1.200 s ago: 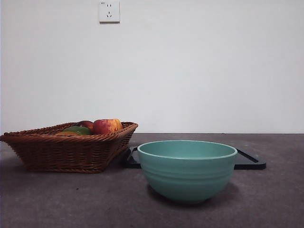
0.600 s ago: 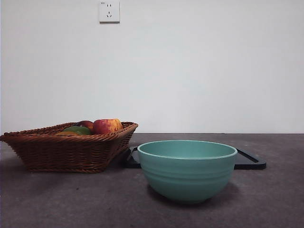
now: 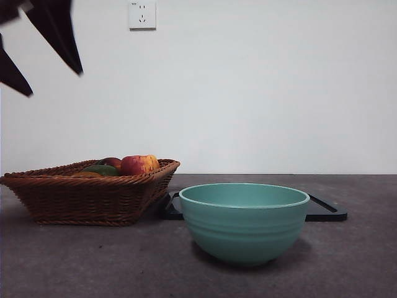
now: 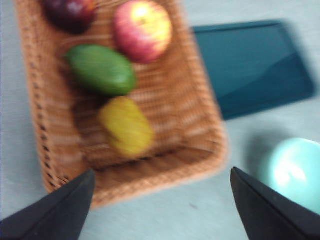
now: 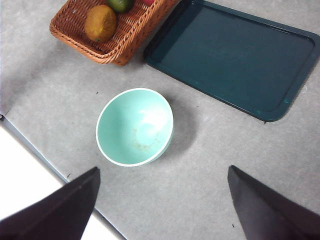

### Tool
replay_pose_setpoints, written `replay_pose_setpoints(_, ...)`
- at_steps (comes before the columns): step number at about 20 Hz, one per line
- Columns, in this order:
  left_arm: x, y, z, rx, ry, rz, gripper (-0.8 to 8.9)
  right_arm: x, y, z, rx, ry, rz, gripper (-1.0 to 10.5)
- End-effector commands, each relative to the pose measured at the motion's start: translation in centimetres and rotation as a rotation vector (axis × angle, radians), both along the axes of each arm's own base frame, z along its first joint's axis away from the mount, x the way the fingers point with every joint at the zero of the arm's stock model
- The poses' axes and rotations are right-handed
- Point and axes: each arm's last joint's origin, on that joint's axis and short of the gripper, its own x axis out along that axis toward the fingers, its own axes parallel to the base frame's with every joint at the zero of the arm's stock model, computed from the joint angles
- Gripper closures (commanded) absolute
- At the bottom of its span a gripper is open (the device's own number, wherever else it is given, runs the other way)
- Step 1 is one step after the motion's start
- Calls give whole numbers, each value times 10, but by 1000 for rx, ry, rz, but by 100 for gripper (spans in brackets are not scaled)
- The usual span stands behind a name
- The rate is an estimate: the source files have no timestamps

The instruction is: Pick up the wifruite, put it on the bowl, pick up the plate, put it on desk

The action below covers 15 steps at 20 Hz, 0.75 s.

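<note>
The left gripper (image 3: 37,53) had just entered, jaws spread and empty, above the wifruite (image 4: 126,126); approach begun, nothing grasped.

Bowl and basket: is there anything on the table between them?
No. In the right wrist view, only bare desk lies between the bowl and the basket. The tray sits off to one side.

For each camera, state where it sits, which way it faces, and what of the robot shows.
Front view: low at desk height, facing the wall; bowl nearest, left end effector at top corner.
Left wrist view: above the basket, looking down; open jaws.
Right wrist view: high above the bowl and tray, looking down; right end effector open.
All three share bowl, basket and tray.
</note>
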Motion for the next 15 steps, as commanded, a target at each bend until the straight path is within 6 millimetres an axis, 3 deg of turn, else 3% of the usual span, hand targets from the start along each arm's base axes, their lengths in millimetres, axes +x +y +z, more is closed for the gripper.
replay_pose_setpoints(1,20,-12,-5,43,24,32,381,2,1,5,10,-12,-2,536)
replay_pose_setpoints(8,69,-34,-54,135,128,77,382,2,1,5,10,-12,-2,536)
replay_pose_setpoints(15,94,-45,-97,165,181,78,385,2,1,5,10,-13,-2,537)
